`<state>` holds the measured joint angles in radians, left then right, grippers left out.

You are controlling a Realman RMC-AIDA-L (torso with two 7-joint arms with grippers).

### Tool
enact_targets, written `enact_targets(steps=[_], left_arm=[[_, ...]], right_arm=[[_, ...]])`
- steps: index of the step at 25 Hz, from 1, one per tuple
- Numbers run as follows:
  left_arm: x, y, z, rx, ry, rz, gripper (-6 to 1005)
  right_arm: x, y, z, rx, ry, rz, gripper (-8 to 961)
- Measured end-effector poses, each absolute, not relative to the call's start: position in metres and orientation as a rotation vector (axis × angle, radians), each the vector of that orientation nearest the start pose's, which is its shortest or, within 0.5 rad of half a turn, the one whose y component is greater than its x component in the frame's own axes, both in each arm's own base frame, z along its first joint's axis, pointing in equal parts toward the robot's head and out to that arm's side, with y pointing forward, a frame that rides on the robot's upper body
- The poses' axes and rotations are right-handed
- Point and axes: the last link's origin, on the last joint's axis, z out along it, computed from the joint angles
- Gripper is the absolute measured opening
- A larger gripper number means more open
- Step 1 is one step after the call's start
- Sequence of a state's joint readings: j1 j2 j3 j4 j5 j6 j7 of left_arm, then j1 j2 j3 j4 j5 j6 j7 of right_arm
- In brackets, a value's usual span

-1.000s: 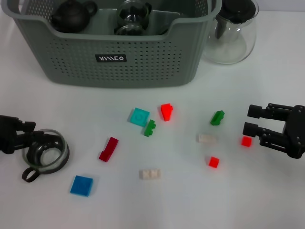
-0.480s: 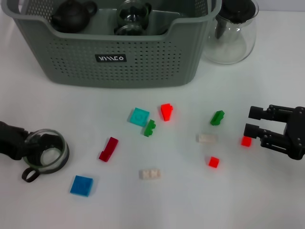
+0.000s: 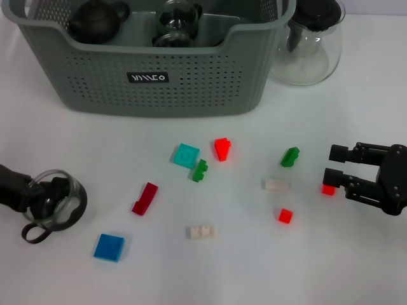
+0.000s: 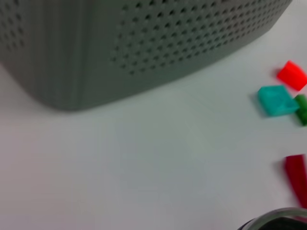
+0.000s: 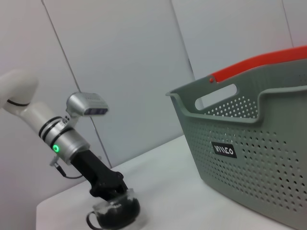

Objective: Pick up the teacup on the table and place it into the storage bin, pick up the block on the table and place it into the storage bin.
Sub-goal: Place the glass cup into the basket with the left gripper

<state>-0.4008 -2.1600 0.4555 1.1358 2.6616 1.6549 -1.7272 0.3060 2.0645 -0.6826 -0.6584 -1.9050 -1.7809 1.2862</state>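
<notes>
We see the left gripper (image 3: 39,197) at the table's left edge, clamped on the clear glass teacup with a dark looped handle (image 3: 54,204); its arm is cut off by the frame. The right gripper (image 3: 335,164), fingers apart, hovers over a small red block (image 3: 328,189), partly hiding it. The grey-green perforated storage bin (image 3: 152,79) stands well apart at the back, its top cropped.

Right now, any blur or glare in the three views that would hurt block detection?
Head view: sharp, evenly lit, soft shadows; glare only on the glass teapot. Left wrist view: soft focus throughout, storage bin wall and teal block fuzzy. Right wrist view: clear, but shows no blocks, just the left gripper on the teacup.
</notes>
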Motion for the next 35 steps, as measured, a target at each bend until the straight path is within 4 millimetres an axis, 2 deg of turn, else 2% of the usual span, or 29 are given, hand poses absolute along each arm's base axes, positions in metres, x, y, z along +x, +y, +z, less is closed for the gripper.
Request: enact_targets(steps=[4, 7, 10, 13, 15, 18, 19, 22, 25, 26, 29, 34, 35], left_arm=[[-0.333, 0.271, 0.07, -2.582, -1.197, -0.083, 50], [-0.314, 0.275, 0.086, -2.66, -1.214, -0.326, 50], [-0.288, 0.285, 0.09, -2.747, -1.151, -0.583, 50], [-0.262, 0.303, 0.086, -2.795, -1.064, -0.735, 49], [-0.237, 0.322, 0.087, -2.805, -0.977, -0.882, 49], [-0.203, 0.359, 0.102, -2.697, -0.886, -1.058, 49], [-0.194, 0.373, 0.108, -2.644, -0.867, -1.067, 49], [-0.162, 0.42, 0.126, -2.532, -0.834, -0.968, 48], [-0.131, 0.454, 0.127, -2.5, -0.811, -0.788, 48], [-0.119, 0.465, 0.122, -2.491, -0.786, -0.698, 47], [-0.101, 0.482, 0.102, -2.466, -0.696, -0.493, 47], [-0.1, 0.502, 0.054, -2.328, -0.456, -0.122, 46], [-0.1, 0.502, 0.054, -2.328, -0.456, -0.122, 46]], right_arm=[[0.301, 0.252, 0.015, -2.701, 0.686, 0.905, 534], [0.301, 0.252, 0.015, -2.702, 0.686, 0.906, 534], [0.301, 0.253, 0.015, -2.702, 0.683, 0.905, 534], [0.3, 0.254, 0.014, -2.705, 0.682, 0.909, 535], [0.299, 0.255, 0.014, -2.706, 0.681, 0.91, 535], [0.298, 0.257, 0.014, -2.709, 0.675, 0.911, 535], [0.298, 0.257, 0.014, -2.709, 0.675, 0.911, 534], [0.297, 0.257, 0.014, -2.712, 0.673, 0.913, 534], [0.298, 0.257, 0.015, -2.714, 0.673, 0.914, 534], [0.298, 0.256, 0.015, -2.712, 0.675, 0.913, 534], [0.299, 0.255, 0.014, -2.709, 0.684, 0.915, 534], [0.298, 0.254, 0.016, -2.709, 0.683, 0.933, 535], [0.298, 0.254, 0.016, -2.71, 0.683, 0.936, 535]])
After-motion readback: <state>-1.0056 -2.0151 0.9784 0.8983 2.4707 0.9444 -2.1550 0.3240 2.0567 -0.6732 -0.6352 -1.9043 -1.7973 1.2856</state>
